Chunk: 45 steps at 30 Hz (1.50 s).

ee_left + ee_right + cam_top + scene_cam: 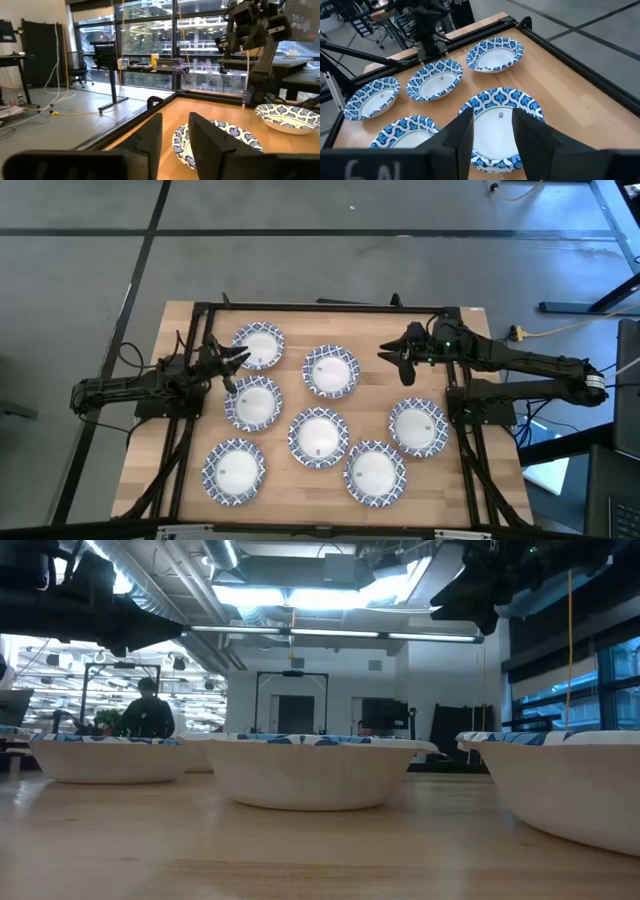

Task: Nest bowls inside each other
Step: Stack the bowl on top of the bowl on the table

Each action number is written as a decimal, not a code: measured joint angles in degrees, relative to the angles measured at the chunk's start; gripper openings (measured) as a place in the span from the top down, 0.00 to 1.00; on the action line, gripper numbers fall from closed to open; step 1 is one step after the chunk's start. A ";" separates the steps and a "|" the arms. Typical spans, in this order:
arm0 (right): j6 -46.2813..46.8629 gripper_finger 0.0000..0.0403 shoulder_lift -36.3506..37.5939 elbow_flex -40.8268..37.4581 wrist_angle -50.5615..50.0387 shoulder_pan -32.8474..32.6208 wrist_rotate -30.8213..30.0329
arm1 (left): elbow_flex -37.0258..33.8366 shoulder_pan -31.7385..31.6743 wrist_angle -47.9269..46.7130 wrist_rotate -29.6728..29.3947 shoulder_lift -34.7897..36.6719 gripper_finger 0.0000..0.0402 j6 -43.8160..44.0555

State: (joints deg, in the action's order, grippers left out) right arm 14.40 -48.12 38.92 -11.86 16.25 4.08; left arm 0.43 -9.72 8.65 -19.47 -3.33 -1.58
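Several small white bowls with blue-patterned rims stand apart on the wooden table, each resting on its base. My left gripper point(238, 366) point(175, 137) is open and hovers between the far-left bowl point(259, 345) point(215, 140) and the bowl point(253, 403) nearer to me, touching neither. My right gripper point(385, 352) point(492, 130) is open too. It hangs to the right of the far-middle bowl point(330, 371) point(500, 117), clear of it.
More bowls stand at the middle point(318, 437), right point(417, 426), near left point(234, 470) and near right point(374, 472). A black frame point(320, 307) runs along the far edge and both sides. A person point(147, 712) is in the room behind.
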 joint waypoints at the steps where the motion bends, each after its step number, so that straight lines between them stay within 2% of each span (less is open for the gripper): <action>1: 0.08 0.66 0.00 0.00 0.02 0.00 0.00 | 0.00 -0.02 0.00 -0.36 0.02 0.75 0.00; 8: 0.35 0.66 0.00 0.00 0.13 0.00 0.00 | 0.01 -0.02 0.00 -2.66 0.01 0.69 -0.02; 15: 1.68 0.66 0.00 0.01 -1.33 0.02 1.93 | 0.00 0.00 0.00 -3.58 0.00 0.69 -0.28; 23: 5.19 0.66 -2.63 5.60 -25.86 -1.91 4.13 | 0.00 0.00 -0.03 -3.60 0.00 0.69 -0.35; 28: 7.51 0.66 -3.61 10.10 -36.93 -2.27 9.00 | 0.00 0.00 -0.03 -3.60 0.00 0.69 -0.35; 31: 13.37 0.66 -3.50 11.56 -39.41 -2.27 9.16 | 0.00 -0.01 -0.03 -3.61 0.01 0.69 -0.18; 41: 10.82 0.66 -3.87 9.08 -48.80 -2.27 9.16 | 0.00 0.00 -0.03 -3.61 0.02 0.69 -0.09; 45: 10.85 0.59 -3.87 6.57 -49.82 -2.27 10.30 | 0.01 -0.01 -0.03 -3.62 0.02 0.69 -0.07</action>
State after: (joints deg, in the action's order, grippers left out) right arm 25.25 -51.99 45.48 -61.68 13.98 14.38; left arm 0.44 -9.73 8.62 -23.09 -3.31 -1.65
